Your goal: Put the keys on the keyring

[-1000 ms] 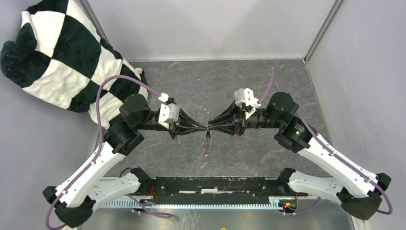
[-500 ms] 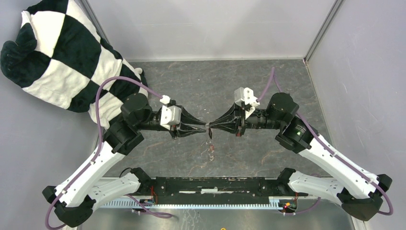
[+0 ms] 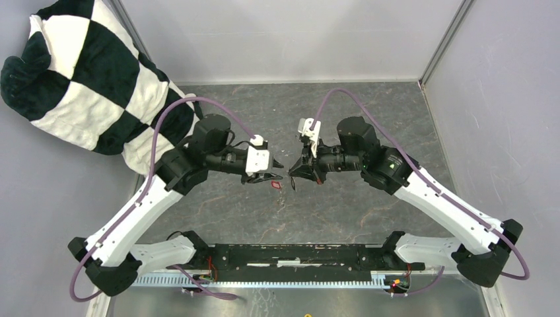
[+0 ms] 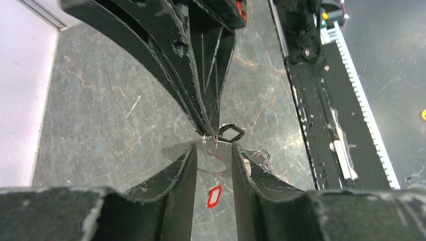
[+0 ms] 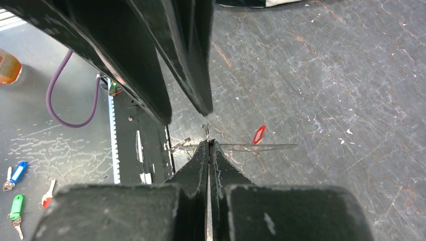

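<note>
Above mid-table, my right gripper (image 5: 208, 146) has its fingers pressed together, pinching what looks like the keyring (image 4: 210, 143), though the wire is too thin to be sure. My left gripper (image 4: 214, 148) faces it with fingers spread partway and the ring at their tips. The black key (image 4: 230, 133) is just beside the ring, and the red key (image 4: 214, 196) hangs below.

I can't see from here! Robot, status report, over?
Left end effector open. Right end effector shut on small wire ring. Red tag hanging below, black tag beside. Nothing blocking.
</note>
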Available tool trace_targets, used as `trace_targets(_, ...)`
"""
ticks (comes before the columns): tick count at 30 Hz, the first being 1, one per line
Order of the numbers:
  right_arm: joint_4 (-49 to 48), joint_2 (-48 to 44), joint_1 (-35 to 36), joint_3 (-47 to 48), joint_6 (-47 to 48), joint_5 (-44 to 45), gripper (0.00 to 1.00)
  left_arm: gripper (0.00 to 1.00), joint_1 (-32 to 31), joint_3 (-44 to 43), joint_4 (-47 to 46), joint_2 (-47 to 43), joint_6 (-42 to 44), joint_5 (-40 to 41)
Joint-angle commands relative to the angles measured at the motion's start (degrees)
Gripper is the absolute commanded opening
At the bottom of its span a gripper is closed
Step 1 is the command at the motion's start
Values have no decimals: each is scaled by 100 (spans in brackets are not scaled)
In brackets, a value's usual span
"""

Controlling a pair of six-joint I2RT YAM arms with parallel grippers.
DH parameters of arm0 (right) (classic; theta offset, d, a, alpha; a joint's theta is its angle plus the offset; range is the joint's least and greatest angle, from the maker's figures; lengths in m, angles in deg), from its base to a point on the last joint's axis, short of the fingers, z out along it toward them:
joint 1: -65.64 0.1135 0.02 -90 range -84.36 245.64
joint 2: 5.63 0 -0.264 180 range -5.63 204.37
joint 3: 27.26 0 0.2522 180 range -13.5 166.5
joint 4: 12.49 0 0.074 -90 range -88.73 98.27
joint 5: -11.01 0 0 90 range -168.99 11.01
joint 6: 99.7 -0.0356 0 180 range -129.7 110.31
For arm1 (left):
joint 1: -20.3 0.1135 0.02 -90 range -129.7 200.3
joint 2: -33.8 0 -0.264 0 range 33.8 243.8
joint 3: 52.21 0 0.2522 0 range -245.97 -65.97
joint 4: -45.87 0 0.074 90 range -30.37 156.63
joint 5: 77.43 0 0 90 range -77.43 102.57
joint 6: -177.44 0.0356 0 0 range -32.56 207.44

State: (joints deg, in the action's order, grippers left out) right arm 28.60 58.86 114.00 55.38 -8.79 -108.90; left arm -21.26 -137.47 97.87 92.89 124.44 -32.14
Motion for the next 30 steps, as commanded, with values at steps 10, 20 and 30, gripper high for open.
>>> trace_targets(10,911,344,198,1050,362,228,0,45,-183,-581,817,623,1469,514)
trace_targets(20,1081,524,348,1286,393,286,1,42,-480,-436,913,569,1558,510)
trace_targets(30,1311,713,462,1562,470,303,0,13,-520,-460,908,605,1767,763)
